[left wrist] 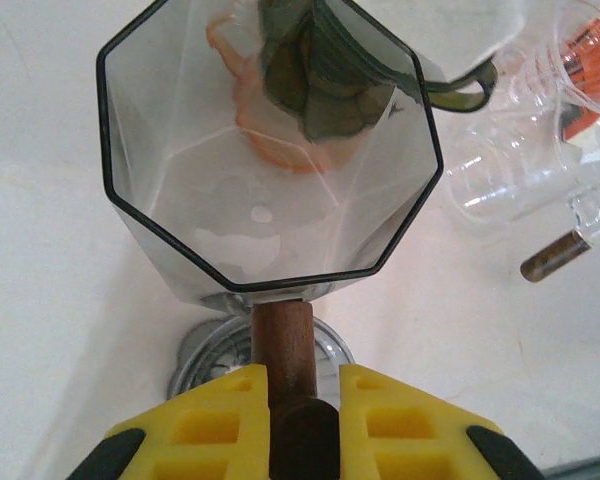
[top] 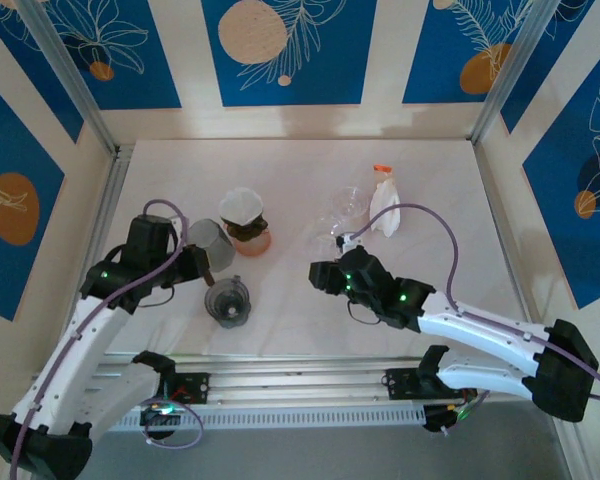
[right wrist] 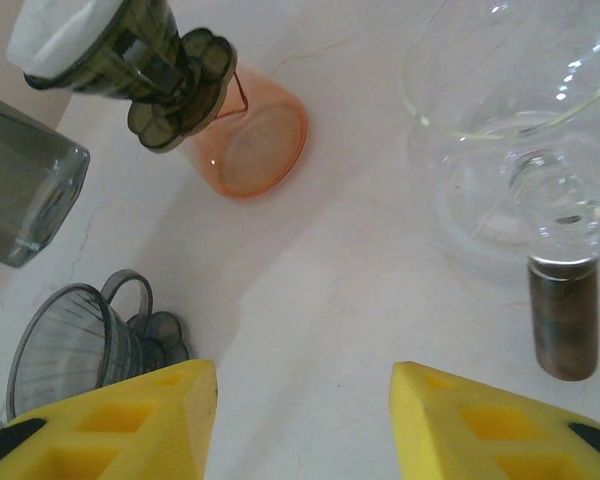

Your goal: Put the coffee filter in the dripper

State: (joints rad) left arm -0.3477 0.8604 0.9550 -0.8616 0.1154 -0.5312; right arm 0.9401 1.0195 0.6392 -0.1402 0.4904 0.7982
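Left wrist view: left gripper (left wrist: 302, 388) clamps the wooden handle (left wrist: 283, 335) of the smoky cup (left wrist: 270, 200), carrying it through the air; right gripper (right wrist: 305, 400) hangs half-open, empty.

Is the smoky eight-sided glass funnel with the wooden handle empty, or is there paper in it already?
Empty. The smoky eight-sided glass funnel shows only bare see-through walls from rim to bottom, with no paper inside.

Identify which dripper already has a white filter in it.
The dark dripper by the orange cup; the smoky dripper, grey dripper and glass dripper are empty.
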